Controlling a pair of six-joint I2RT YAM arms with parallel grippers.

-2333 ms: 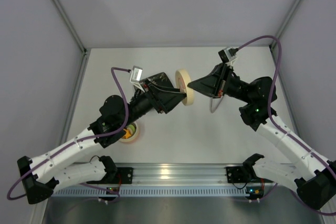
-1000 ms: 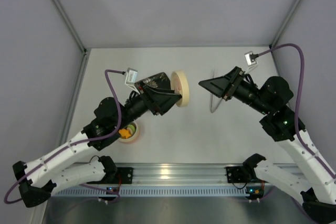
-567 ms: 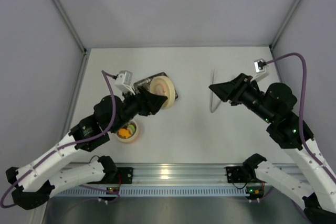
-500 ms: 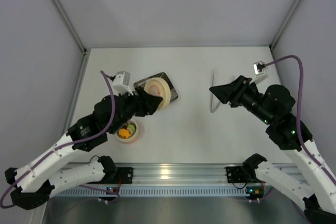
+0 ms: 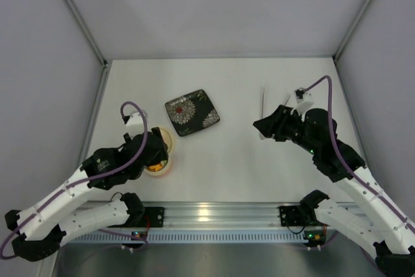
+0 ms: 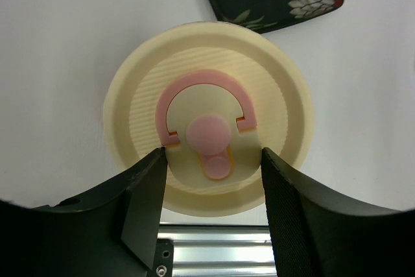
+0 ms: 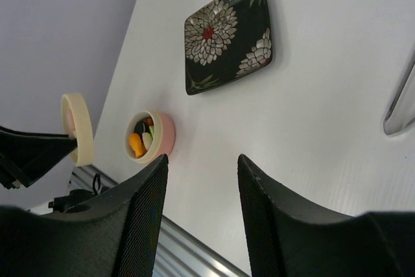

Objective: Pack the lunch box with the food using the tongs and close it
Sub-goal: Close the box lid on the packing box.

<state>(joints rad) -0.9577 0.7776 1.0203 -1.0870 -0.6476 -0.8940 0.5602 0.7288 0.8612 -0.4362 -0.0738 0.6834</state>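
While the left gripper (image 6: 213, 155) pinches the round, finely ribbed cream lid (image 6: 207, 118) by its raised middle, the pink-walled lunch box (image 7: 166, 133) sits uncovered at the overhead view's lower left, with colourful food (image 7: 141, 139) inside. The right gripper (image 7: 201, 160) stands spread and empty beside the slim silvery tongs (image 5: 263, 103). A glossy square floral plate (image 5: 192, 112) lies between the arms.

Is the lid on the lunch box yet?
No, it is open. The food shows inside the lunch box, and the left gripper holds the lid apart from it.
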